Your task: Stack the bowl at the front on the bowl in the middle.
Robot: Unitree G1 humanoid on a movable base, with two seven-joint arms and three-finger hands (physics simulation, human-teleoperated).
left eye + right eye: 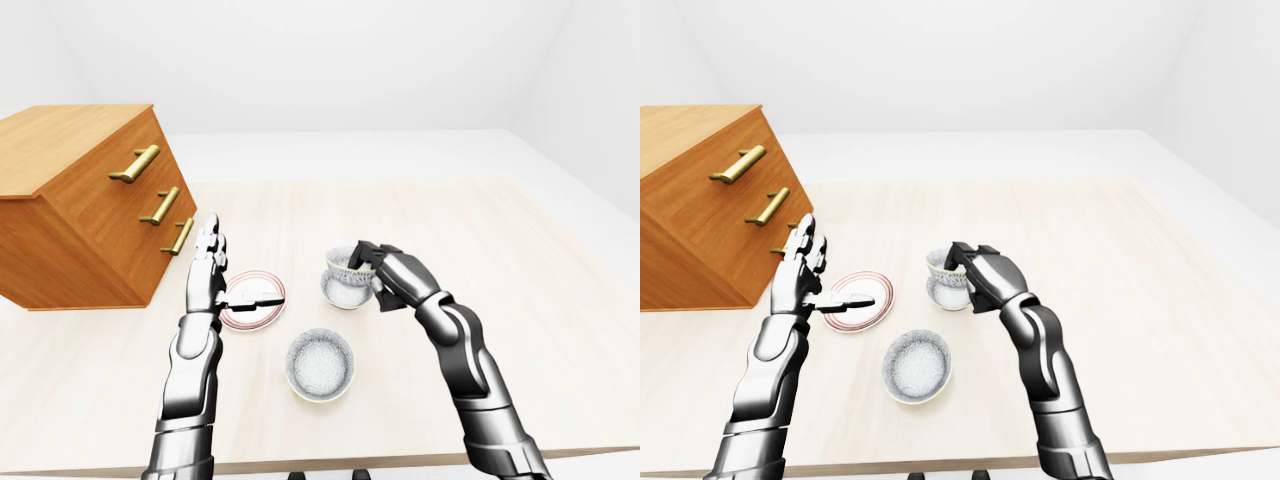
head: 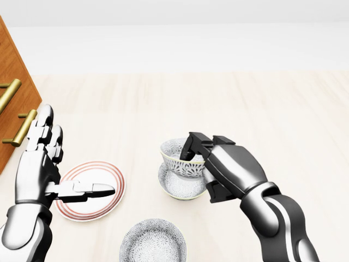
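Observation:
My right hand (image 2: 192, 148) is shut on the rim of a small patterned bowl (image 2: 175, 160), fingers hooked over its right edge. That bowl is slightly tilted, directly over a wider speckled bowl (image 2: 177, 190) at the middle of the table; whether the two touch I cannot tell. Another speckled bowl (image 2: 152, 244) stands alone near the bottom edge of the head view. My left hand (image 2: 54, 164) is open, fingers straight up and thumb pointing right, hovering over a red-rimmed plate (image 2: 87, 210) and holding nothing.
A wooden dresser (image 1: 80, 200) with brass handles stands on the left part of the pale wooden table (image 1: 520, 260). The table's near edge (image 1: 330, 462) runs just below the lone bowl in the left-eye view.

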